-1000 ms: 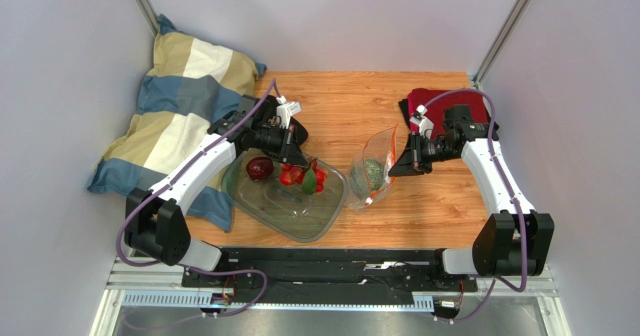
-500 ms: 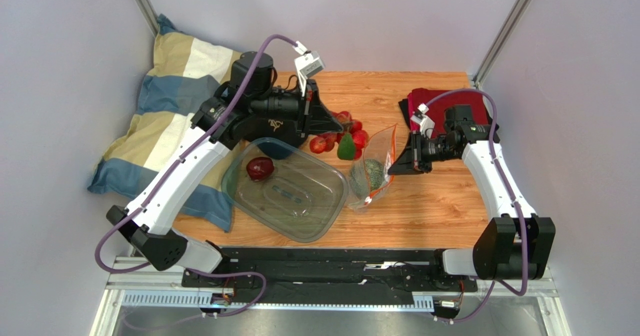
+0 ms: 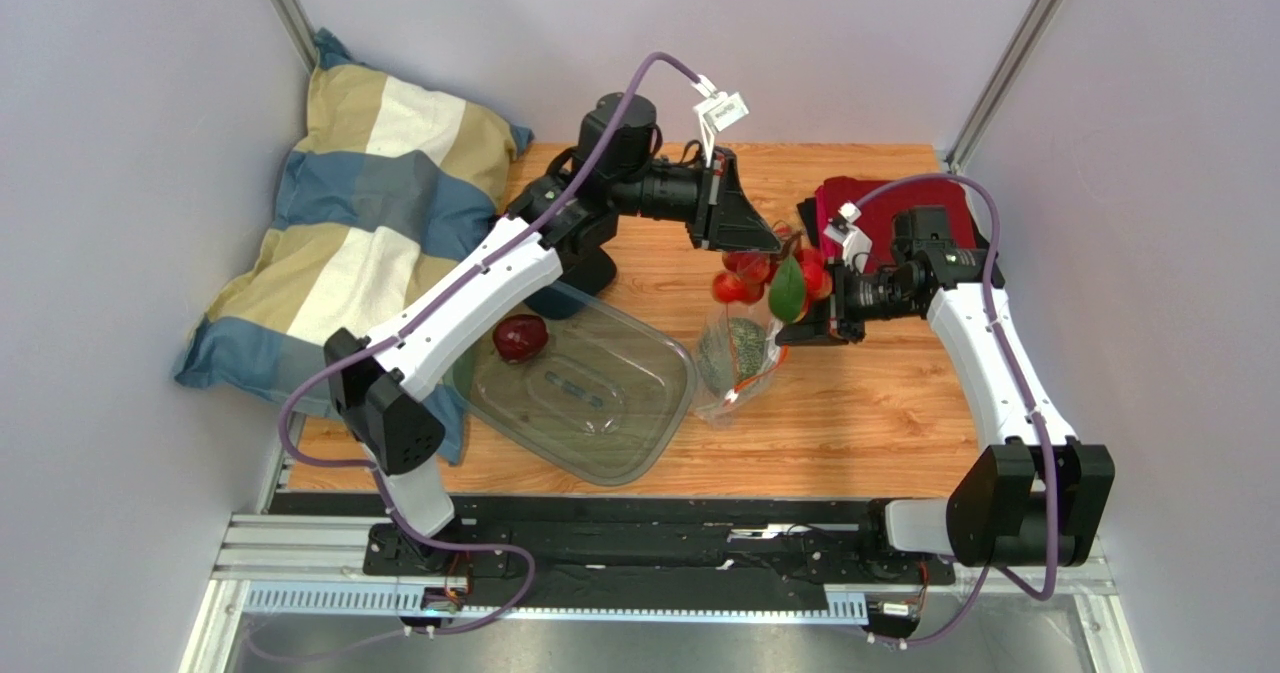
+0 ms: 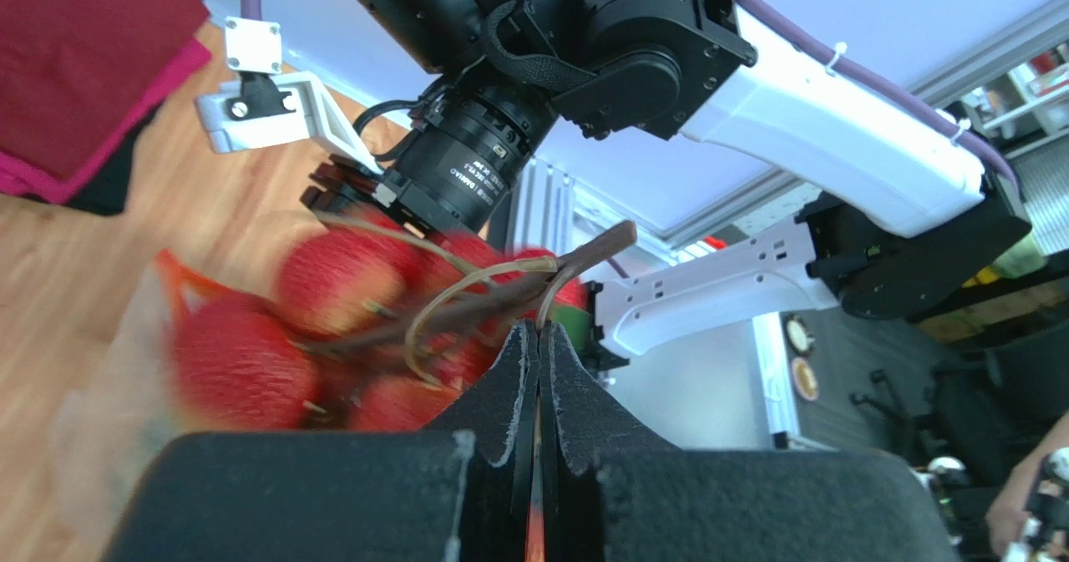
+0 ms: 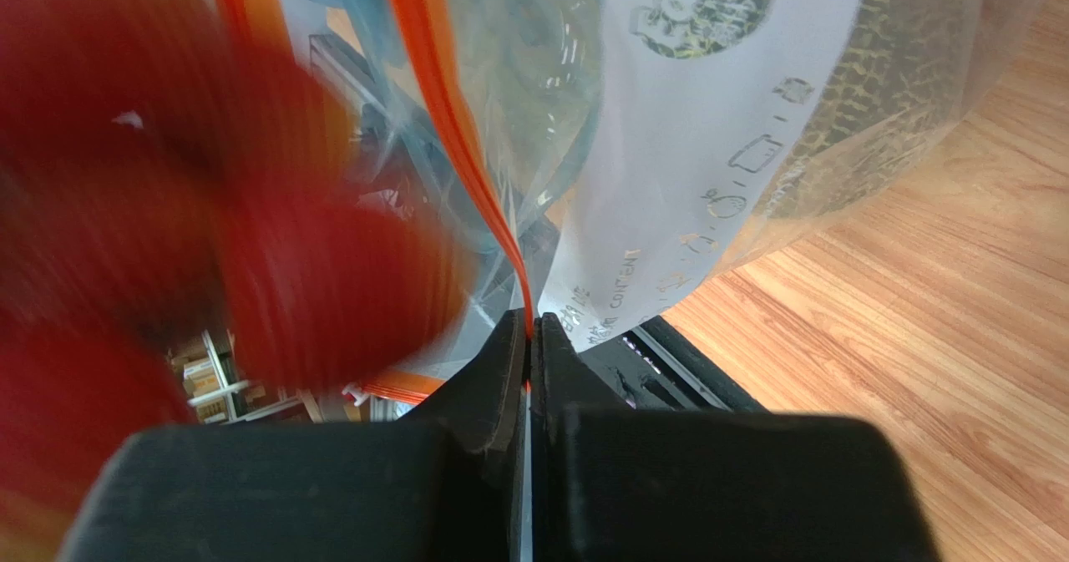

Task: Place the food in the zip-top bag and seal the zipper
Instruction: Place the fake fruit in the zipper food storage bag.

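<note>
Gripping the brown stem (image 4: 502,297) of the fruit bunch (image 3: 747,273), the left gripper (image 3: 763,247) is clenching its jaws fully. In the left wrist view the two black pads are meeting with only the twig between them. The small red fruits are dangling just below those jaws, with the green leaf (image 3: 786,292) hanging on the side toward the right gripper (image 3: 800,324). The bunch is hovering above the mouth of the bag (image 3: 733,381), not yet inside it.

The right gripper is pinching the bag's orange-red zipper (image 5: 442,105) at the top edge, jaws clamped tight on the strip (its wrist camera is showing the strip running straight into the closed tips). The bag is reaching down from them to the table (image 3: 879,403), standing upright. The green melon (image 3: 742,346) is sitting inside the bag — below the right jaws, and partly behind the white label (image 5: 703,149). The red apple (image 3: 520,337) is lying in the clear tub (image 3: 609,436), well away from both pairs of jaws, on the left arm's side.
</note>
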{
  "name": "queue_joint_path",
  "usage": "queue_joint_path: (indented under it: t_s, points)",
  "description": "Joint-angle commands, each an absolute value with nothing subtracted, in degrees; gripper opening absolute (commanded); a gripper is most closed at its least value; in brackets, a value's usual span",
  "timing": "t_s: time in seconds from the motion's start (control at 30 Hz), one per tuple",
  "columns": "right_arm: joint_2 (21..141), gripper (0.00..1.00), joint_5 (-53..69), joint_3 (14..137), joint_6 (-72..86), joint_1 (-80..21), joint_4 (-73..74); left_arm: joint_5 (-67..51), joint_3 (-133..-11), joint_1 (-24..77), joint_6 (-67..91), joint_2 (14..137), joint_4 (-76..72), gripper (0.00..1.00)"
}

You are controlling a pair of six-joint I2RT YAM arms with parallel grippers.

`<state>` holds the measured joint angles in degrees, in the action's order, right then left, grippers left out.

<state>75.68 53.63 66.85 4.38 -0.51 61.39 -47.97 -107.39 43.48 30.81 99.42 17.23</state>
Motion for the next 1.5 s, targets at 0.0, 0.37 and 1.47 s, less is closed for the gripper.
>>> queue_joint_path:
  t_s: [0.0,0.37,1.47]
  points:
    - [74.1,0.00,55.0,69.4,4.7,-0.7,60.3,-48.7,-109.1,44.0,37.2,99.2,8.9,0.00]
    - [73.3,0.00,54.1,71.9,3.8,-0.4,62.2,-43.8,-106.2,43.9,34.4,99.6,16.5,0.00]
    - [75.1,0.00,55.8,72.6,5.4,-0.4,60.4,-18.6,-110.9,53.6,7.3,101.7,38.4,0.00]
